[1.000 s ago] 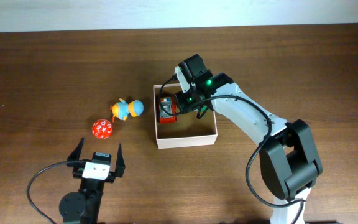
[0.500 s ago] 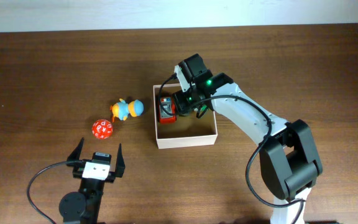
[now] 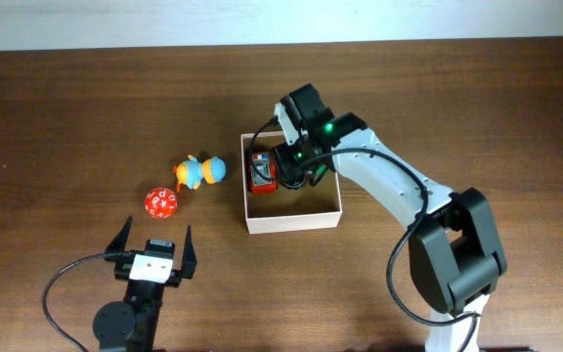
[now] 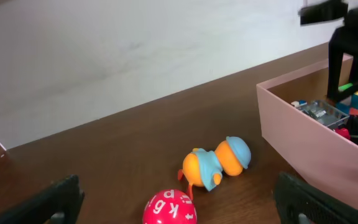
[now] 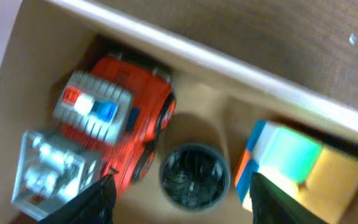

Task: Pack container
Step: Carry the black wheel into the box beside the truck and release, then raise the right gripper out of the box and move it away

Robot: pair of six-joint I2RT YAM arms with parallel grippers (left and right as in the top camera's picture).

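The container [image 3: 291,220] is a white-walled square box at the table's middle; it also shows in the left wrist view [image 4: 291,127] and the right wrist view [image 5: 185,53]. Inside lie a red toy truck [image 3: 263,172] [image 5: 114,121], a dark round cap [image 5: 193,175] and a multicoloured cube [image 5: 284,162]. My right gripper [image 3: 296,168] [image 5: 179,199] is open, low over the box, straddling the cap. My left gripper [image 3: 152,246] [image 4: 176,199] is open and empty near the front edge. An orange and blue duck toy [image 3: 199,171] [image 4: 217,160] and a red lettered ball [image 3: 161,202] [image 4: 169,208] lie left of the box.
The brown wooden table [image 3: 86,108] stretches to a pale wall behind. The left arm's base and cable [image 3: 125,313] sit at the front left. The right arm's base [image 3: 453,284] stands at the front right.
The right gripper has opened wider inside the box. The left arm and the toys have not moved.
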